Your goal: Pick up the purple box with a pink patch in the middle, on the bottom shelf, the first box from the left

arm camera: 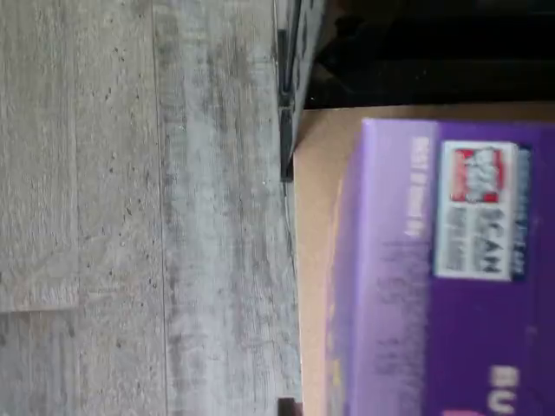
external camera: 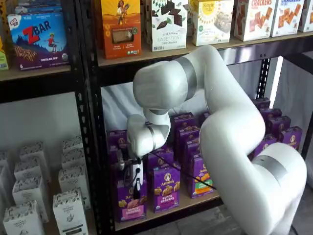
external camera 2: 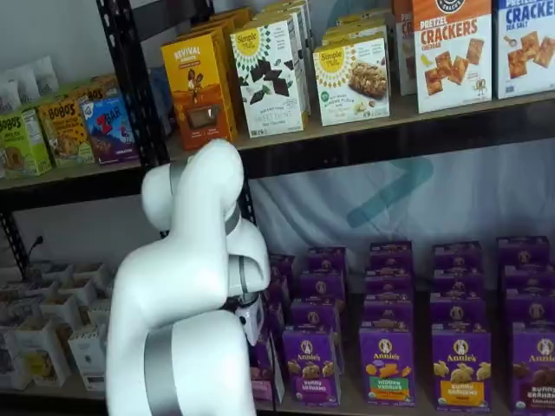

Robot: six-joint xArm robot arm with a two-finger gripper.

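Observation:
The purple box (external camera: 130,201) stands upright at the left end of the front row on the bottom shelf (external camera: 195,201), with a pink band low on its face. My gripper (external camera: 136,188) hangs right in front of its upper half. Only a white body and one dark finger (external camera: 137,190) show, side-on, so I cannot tell the jaw state or whether it touches the box. In the wrist view the box's purple top (arm camera: 434,286) with a white scan label lies close below, on the tan shelf board (arm camera: 312,217). In a shelf view my arm hides most of the box (external camera 2: 263,371).
An alike carton with a purple band (external camera: 164,188) stands right beside the box, and more purple cartons (external camera 2: 386,364) fill the row. A black perforated upright (external camera: 93,122) stands just left. White cartons (external camera: 68,205) sit on the neighbouring rack. Grey plank floor (arm camera: 130,217) lies below the shelf edge.

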